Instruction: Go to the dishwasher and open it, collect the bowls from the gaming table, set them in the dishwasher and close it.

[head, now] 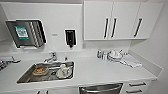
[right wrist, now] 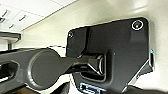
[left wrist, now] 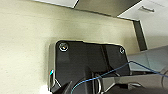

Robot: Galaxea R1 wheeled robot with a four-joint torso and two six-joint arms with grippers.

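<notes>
Two grippers, spread impossible to tell; dishwasher (head: 101, 89) shut below the counter (head: 100, 72)

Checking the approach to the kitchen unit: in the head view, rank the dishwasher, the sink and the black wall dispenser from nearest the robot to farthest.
1. Dishwasher: steel front under the counter's near edge, right of centre.
2. Sink: set in the counter, to the left.
3. Black dispenser: on the back wall, near the centre.

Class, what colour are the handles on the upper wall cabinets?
Black, on white cabinet doors; the handles show best in the head view.
</notes>
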